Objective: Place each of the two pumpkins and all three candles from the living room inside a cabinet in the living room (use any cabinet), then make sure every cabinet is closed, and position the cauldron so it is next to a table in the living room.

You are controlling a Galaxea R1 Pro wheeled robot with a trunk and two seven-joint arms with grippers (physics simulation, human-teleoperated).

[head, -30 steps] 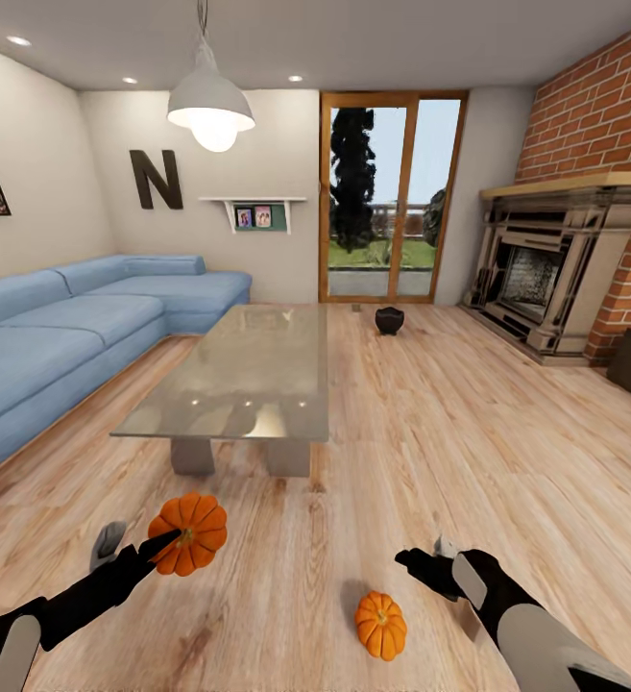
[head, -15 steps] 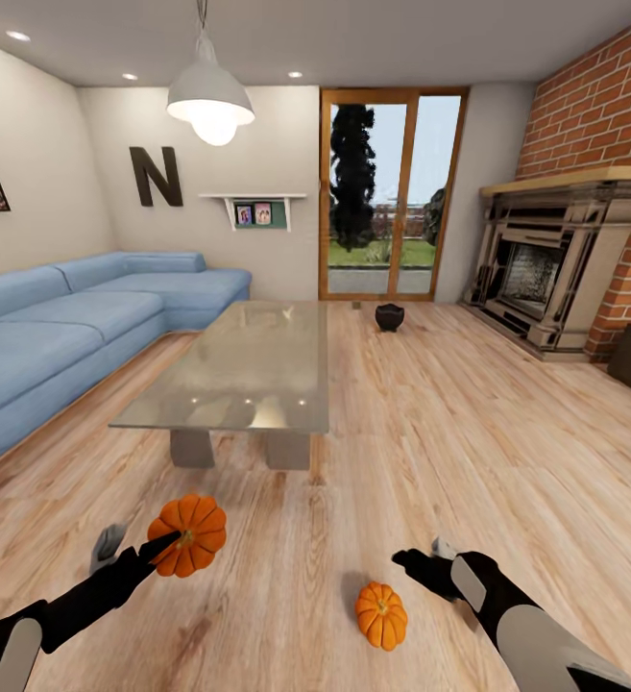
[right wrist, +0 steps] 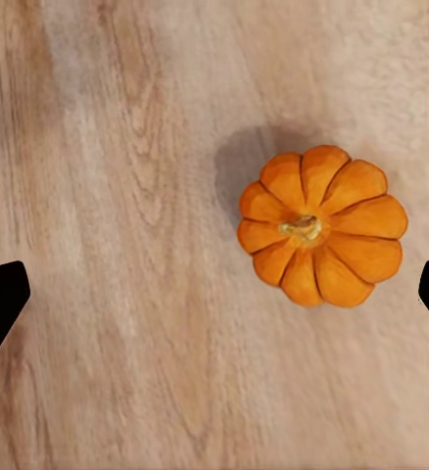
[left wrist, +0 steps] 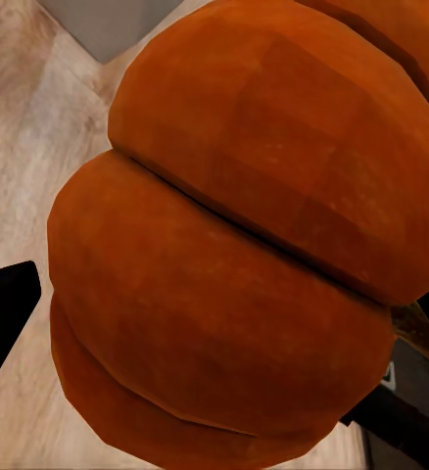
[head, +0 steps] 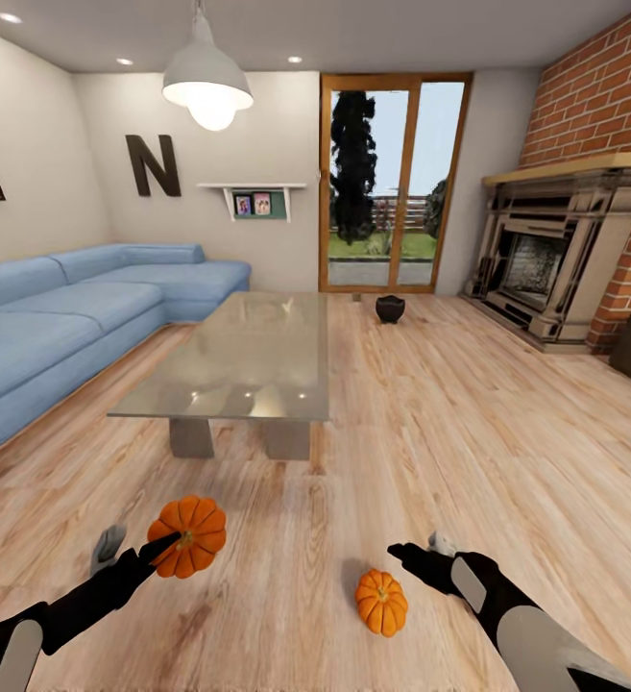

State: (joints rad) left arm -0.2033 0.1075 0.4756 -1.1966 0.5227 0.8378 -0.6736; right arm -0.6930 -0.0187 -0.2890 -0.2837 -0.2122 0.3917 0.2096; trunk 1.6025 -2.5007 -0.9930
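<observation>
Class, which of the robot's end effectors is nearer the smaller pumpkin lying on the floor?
Right. The right end effector hovers open just beside the smaller pumpkin; the left end effector is farther off, gripping the bigger pumpkin.

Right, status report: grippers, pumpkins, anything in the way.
Left gripper shut on big pumpkin. Right gripper open above small pumpkin on floor. Nothing between.

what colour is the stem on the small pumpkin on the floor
Yellowish tan, against the orange ribs of the small pumpkin; it shows best in the right wrist view.
</observation>
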